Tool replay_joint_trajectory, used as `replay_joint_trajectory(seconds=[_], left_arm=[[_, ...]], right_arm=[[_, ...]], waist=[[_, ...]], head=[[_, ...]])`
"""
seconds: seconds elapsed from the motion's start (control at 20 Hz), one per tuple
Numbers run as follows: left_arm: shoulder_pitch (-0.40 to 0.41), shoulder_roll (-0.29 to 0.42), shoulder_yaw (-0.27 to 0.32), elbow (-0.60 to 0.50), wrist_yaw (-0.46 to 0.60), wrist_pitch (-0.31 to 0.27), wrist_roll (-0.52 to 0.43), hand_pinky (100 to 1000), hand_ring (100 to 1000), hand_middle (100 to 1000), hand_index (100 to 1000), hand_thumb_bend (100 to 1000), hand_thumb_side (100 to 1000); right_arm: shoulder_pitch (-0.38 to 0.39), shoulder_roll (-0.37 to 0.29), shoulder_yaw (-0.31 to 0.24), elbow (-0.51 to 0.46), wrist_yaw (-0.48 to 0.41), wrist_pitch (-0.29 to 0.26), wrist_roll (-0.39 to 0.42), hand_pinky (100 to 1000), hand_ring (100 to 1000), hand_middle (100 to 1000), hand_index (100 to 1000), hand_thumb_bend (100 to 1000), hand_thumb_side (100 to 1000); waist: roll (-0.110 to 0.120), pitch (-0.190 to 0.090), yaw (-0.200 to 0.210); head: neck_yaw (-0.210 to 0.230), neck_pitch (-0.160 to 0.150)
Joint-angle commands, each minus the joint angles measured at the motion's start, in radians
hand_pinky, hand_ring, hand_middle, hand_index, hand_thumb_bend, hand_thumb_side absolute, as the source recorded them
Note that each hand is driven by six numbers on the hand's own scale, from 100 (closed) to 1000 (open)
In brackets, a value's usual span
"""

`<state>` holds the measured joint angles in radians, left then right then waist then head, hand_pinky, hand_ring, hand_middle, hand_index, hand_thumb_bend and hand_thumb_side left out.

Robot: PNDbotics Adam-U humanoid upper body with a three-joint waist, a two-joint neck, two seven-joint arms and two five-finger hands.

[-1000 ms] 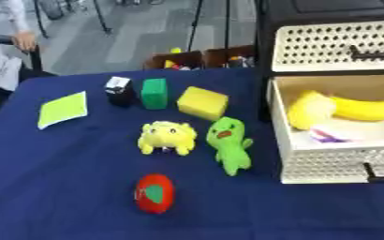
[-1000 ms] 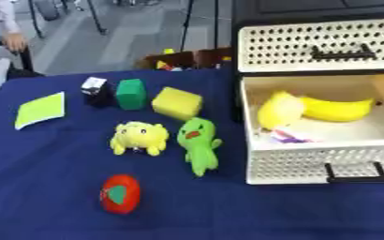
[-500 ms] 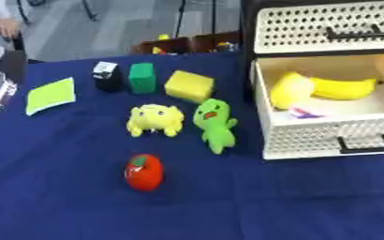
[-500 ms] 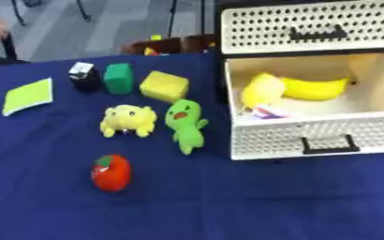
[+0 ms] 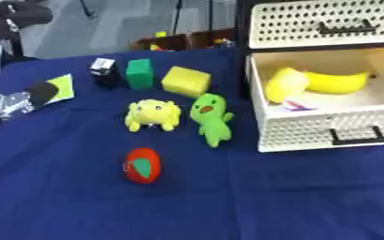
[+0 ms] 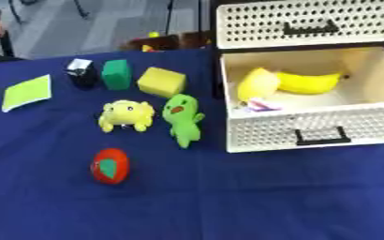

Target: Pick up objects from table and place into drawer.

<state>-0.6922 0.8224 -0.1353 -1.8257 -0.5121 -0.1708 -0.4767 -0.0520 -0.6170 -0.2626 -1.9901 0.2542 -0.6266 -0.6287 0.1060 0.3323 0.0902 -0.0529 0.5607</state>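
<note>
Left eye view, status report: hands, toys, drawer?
Left hand at the left edge, fingers unclear; right hand unseen. Yellow plush frog, green plush dinosaur, round red toy on the blue cloth. Open cream drawer unobstructed.

Robotics lab or demonstration hall: blue-clothed surface (image 5: pixel 228 197) with sorted toys, grey floor (image 5: pixel 121 26) and stand legs (image 5: pixel 179 16) behind.

The left robot hand (image 5: pixel 15 99) has come in at the left edge, over the green card (image 6: pixel 27 92).
</note>
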Motion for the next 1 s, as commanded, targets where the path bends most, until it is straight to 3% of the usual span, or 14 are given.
replay_joint_trajectory(seconds=[0.05, 0.25, 0.5, 1.0], left_arm=[[-0.038, 0.043, -0.020, 0.019, 0.037, 0.002, -0.086, 741, 925, 939, 1000, 514, 833], [-0.084, 0.039, -0.071, 0.066, 0.083, 0.031, -0.208, 722, 903, 896, 1000, 501, 746], [-0.132, 0.019, -0.127, 0.127, 0.075, 0.096, -0.311, 678, 860, 858, 1000, 563, 764], [-0.170, -0.051, -0.204, 0.177, 0.088, 0.182, -0.328, 627, 844, 830, 1000, 598, 804]], right_arm=[[0.001, -0.007, 0.011, -0.010, 0.013, -0.280, -0.278, 453, 530, 450, 772, 100, 680], [0.002, 0.003, 0.027, -0.010, 0.022, -0.280, -0.278, 453, 527, 446, 769, 100, 672], [0.005, 0.011, 0.042, -0.010, 0.033, -0.275, -0.278, 460, 521, 439, 762, 100, 689], [-0.003, 0.026, 0.055, -0.010, 0.038, -0.236, -0.278, 468, 515, 434, 761, 100, 700]], waist=[[-0.001, -0.022, -0.002], [0.005, -0.020, -0.009], [0.009, -0.017, -0.015], [0.010, -0.012, -0.025]], head=[[0.009, -0.006], [0.010, -0.018], [0.004, -0.029], [-0.005, -0.045]])
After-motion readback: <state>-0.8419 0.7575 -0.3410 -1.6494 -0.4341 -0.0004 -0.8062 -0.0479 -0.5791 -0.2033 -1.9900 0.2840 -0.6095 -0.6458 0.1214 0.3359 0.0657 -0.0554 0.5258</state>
